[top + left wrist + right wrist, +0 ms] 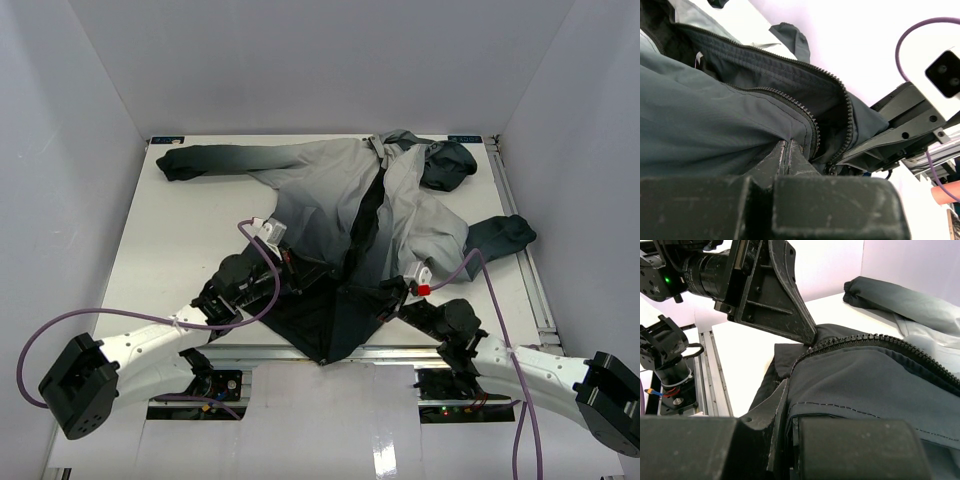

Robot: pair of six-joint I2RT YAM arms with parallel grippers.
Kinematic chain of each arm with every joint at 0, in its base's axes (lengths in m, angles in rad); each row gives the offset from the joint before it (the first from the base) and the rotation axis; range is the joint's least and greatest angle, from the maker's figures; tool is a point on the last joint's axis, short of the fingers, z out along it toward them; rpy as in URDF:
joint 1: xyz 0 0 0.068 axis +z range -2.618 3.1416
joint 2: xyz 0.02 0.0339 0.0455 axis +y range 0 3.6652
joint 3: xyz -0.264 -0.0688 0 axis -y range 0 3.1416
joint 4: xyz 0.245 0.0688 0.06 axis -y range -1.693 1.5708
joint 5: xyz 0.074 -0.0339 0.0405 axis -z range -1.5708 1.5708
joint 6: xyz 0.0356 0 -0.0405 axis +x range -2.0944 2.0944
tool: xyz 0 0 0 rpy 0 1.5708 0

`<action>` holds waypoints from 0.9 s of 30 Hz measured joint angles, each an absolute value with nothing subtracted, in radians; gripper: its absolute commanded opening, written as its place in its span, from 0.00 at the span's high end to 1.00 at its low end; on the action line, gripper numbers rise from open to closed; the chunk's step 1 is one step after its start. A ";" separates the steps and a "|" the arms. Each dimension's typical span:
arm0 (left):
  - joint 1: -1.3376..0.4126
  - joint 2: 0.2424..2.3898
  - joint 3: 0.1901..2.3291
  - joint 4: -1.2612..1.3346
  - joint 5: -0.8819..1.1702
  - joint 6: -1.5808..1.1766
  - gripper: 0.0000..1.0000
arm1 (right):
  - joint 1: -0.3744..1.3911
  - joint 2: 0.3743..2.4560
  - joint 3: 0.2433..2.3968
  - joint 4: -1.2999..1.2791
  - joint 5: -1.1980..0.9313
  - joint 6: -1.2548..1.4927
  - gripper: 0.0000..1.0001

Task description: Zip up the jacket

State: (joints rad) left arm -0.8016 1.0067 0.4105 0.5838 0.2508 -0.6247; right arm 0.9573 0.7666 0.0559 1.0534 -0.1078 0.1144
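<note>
- Lying flat on the worktop [190,230], the jacket [330,190] has its hood [450,165] at the far right. Its sleeves [200,160] are thrown out to either side and its dark hem [325,335] hangs at the near edge, within reach of both arms.
- The front is open: the two panels fall apart in a long dark slit that shows the lining [365,215], but only above the grippers, so the lower part looks joined.
- The left hand [305,272] is pressed together on a fold of dark fabric, just beside the zipper teeth [810,117] of its panel, at the lower end of the open slit.
- The right hand [388,295] is likewise pinching the jacket. It has the opposite front panel clamped between its fingers [782,407], close below that panel's row of teeth.
- Both wrist views show the other hand just beside, so the two grips sit close together at the bottom of the opening.
- The placement makes sense. One hand on each panel lets the arms draw the two open edges together and keep the cloth taut.
- Neither the slider nor the pin end can be made out, so I cannot tell for sure whether they are seated.
- My judgement: the ends look joined already, with the rest of the pull toward the hood left to do.
</note>
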 measured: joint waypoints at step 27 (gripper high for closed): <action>-0.803 0.991 0.381 0.623 0.272 -0.708 1.00 | 0.982 0.825 0.056 1.120 -0.045 0.045 0.92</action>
State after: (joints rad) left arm -0.8033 0.9909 0.3805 0.6230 0.2719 -0.7078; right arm 0.9818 0.8247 0.0563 1.1202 -0.0455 0.0445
